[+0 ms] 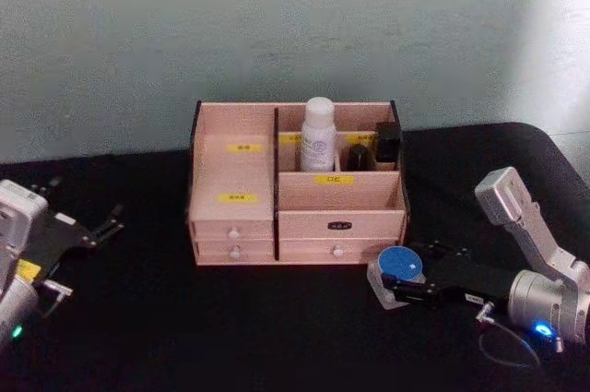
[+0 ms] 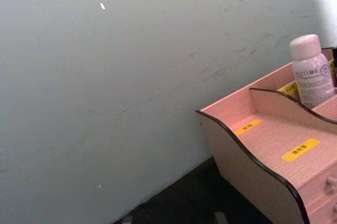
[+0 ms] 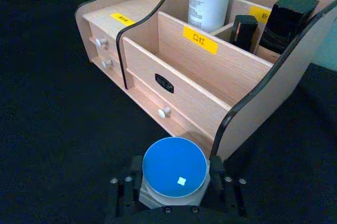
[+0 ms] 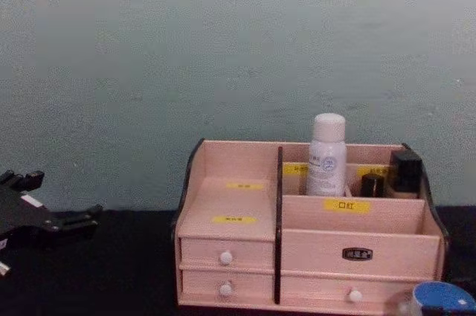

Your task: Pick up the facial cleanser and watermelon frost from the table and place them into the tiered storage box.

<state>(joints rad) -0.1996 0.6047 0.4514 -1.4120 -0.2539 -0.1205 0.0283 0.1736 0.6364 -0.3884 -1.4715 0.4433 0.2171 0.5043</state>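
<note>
Your right end effector (image 3: 174,184) is closing around a small jar (image 3: 174,167) with a smooth, round blue lid and a pale body. The jar is down by the black surface (image 1: 138,318), just beside the front right corner of the storage box (image 1: 304,191). The box is light-pink wood grain with black edge trim, stepped compartments, white-knobbed drawers and yellow labels. One label reads "口红"; the others are too small to read. A white bottle (image 1: 318,134) with bluish print stands upright in a rear compartment, near two black containers (image 3: 287,21). Your left end effector (image 1: 112,220) sits at the surface's left, fingers apart.
</note>
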